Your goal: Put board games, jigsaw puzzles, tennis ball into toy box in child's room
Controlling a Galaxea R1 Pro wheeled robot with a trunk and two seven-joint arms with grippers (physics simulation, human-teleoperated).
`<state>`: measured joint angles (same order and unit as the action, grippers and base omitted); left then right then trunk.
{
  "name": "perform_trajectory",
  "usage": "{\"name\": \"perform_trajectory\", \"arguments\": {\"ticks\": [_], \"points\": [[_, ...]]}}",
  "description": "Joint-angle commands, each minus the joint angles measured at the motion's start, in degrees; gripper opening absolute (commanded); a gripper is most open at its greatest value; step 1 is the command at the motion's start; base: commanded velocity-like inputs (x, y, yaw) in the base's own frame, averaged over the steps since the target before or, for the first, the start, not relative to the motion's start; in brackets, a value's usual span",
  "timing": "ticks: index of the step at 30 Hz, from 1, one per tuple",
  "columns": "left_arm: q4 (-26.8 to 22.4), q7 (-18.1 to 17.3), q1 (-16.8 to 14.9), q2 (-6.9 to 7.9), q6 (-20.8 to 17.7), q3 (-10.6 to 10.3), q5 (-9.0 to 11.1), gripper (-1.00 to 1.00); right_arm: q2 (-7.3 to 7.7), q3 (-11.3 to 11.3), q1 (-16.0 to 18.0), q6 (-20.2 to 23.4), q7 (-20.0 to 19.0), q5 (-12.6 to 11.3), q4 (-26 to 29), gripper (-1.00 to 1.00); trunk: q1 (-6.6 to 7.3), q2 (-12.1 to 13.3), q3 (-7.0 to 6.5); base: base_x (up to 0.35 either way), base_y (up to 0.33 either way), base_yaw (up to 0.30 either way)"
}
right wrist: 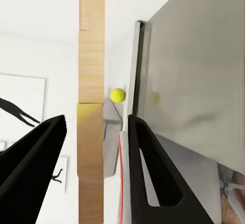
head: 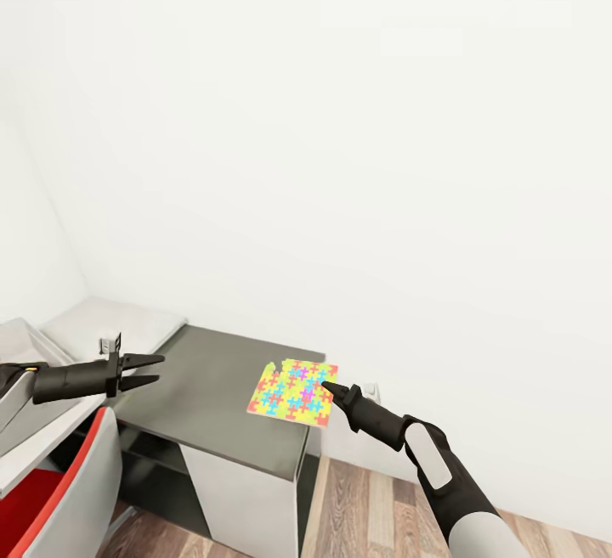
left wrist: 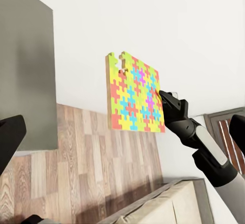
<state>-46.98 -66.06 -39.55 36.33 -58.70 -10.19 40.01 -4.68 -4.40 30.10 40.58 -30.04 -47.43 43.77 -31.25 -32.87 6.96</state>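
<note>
No legible text, labels, brands, numbers or signs anywhere. Jigsaw puzzle point(head: 294, 391), lower centre of head view: coloured interlocking pieces only, no lettering. Framed pictures point(right wrist: 20, 109) at left edge of right wrist view: dark silhouette figures, no captions. Walls, grey side unit point(head: 212, 380), floor: unmarked.

A plain white wall point(head: 340, 116) filled most of the head view, and a wooden plank floor point(head: 374, 507) showed in the lower right of the frame. In the lower left corner there was a chair with a red seat and a light grey shell point(head: 59, 498). In the right wrist view, a white framed picture with a black figure point(right wrist: 18, 111) appeared at the left edge of the frame, and another small dark figure print point(right wrist: 58, 175) was lower in the frame.
</note>
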Motion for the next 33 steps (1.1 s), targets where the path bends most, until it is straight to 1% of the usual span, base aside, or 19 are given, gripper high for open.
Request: {"name": "perform_trajectory", "arguments": {"ticks": [1,8,15,20,28,33], "points": [[0.05,-0.16,-0.09,0.06,-0.28,-0.23,0.16,1.00,-0.07,-0.27,0.05,0.37,-0.10,0.06,0.00,-1.00,0.20,0.32,-0.17,0.000,0.000,0.067],[0.05,-0.13,-0.09,0.06,-0.28,-0.29,0.16,1.00,-0.07,-0.30,0.05,0.43,-0.10,0.06,0.00,-1.00,1.74,3.13,-2.06,0.000,0.000,0.102],[0.05,-0.12,-0.09,0.06,-0.28,-0.35,0.16,1.00,-0.13,-0.30,0.05,0.44,-0.10,0.06,0.00,-1.00,3.27,5.94,-3.48,0.000,0.000,0.055],[0.05,-0.12,-0.09,0.06,-0.21,-0.36,0.16,1.00,-0.17,-0.31,0.05,0.46,-0.10,0.06,0.00,-1.00,4.37,7.94,-4.57,0.000,0.000,0.198],[0.05,-0.12,-0.09,-0.04,-0.19,-0.36,0.16,1.00,-0.16,-0.34,0.05,0.46,-0.10,0.06,0.00,-1.00,4.37,7.94,-4.94,0.000,0.000,0.240],[0.05,-0.12,-0.08,-0.09,-0.19,-0.36,0.16,1.00,-0.19,-0.27,0.05,0.46,-0.10,0.06,0.00,-1.00,5.47,9.95,-6.08,0.000,0.000,0.244]]}}
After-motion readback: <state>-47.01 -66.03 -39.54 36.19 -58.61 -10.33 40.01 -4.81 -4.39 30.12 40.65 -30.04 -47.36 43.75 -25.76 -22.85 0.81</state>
